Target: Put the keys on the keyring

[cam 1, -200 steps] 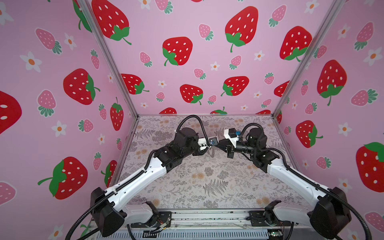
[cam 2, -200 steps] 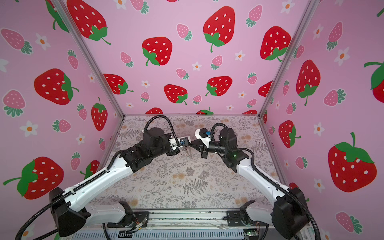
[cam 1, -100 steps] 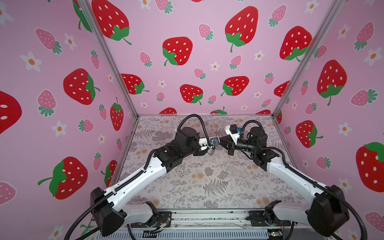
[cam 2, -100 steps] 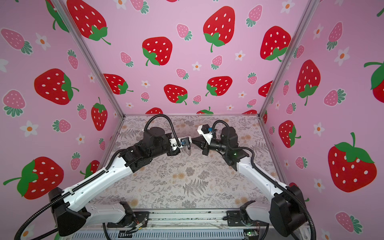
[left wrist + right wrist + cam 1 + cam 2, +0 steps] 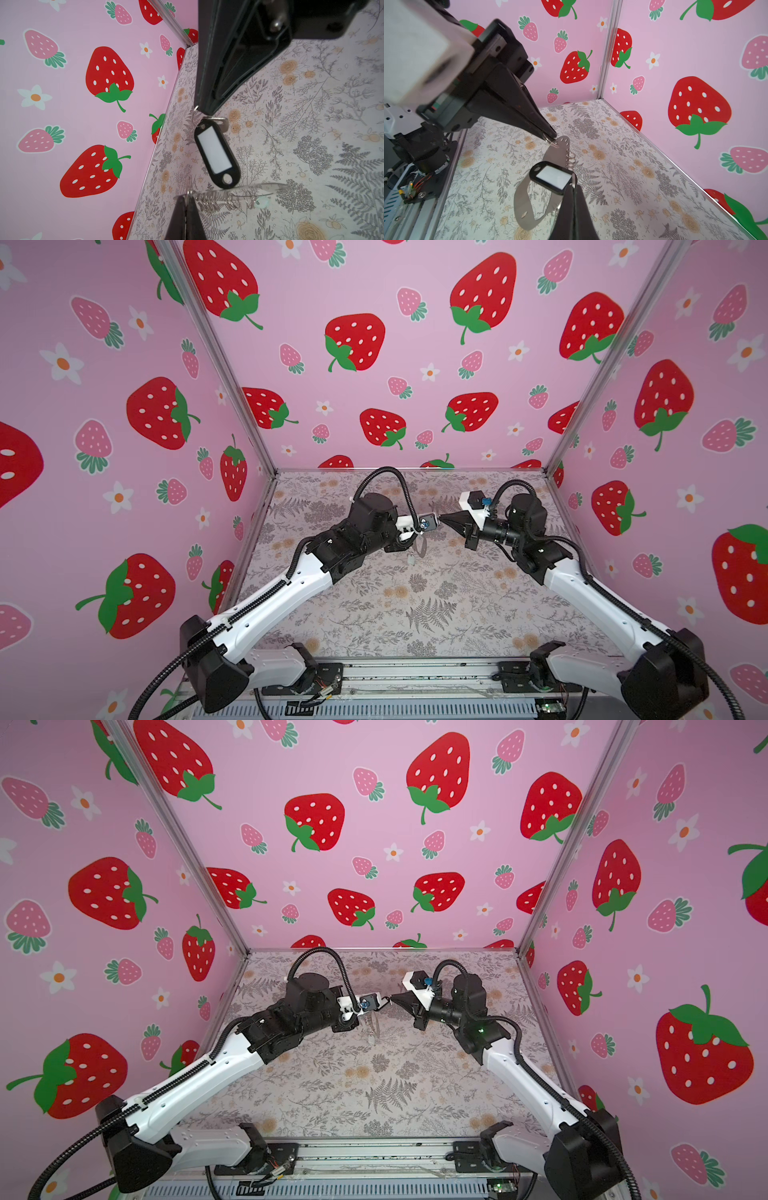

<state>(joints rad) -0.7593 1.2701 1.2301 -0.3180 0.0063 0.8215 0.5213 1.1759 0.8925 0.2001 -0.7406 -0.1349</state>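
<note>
My left gripper (image 5: 188,198) is shut on an end ring of the keyring (image 5: 560,153), a flat grey plate with a row of silver rings that hangs below it, above the table. My right gripper (image 5: 573,187) is shut on a small split ring that carries a black tag with a white label (image 5: 552,177) and a silver key (image 5: 221,121). The tag (image 5: 217,153) hangs just over the plate (image 5: 239,191). In both top views the right gripper (image 5: 444,519) (image 5: 394,999) points at the left gripper (image 5: 417,536), tips close together, the keyring (image 5: 422,547) dangling beneath.
The floral table (image 5: 415,614) is walled by pink strawberry panels on three sides, with metal corner posts (image 5: 232,385). A small pale green piece (image 5: 261,202) hangs from a ring near the plate's far end. The arm bases sit on a rail (image 5: 415,676) at the front.
My right gripper has moved slightly right, away from the left gripper, and turned at the wrist, leaving the tag close over the plate. The left arm has hardly moved.
</note>
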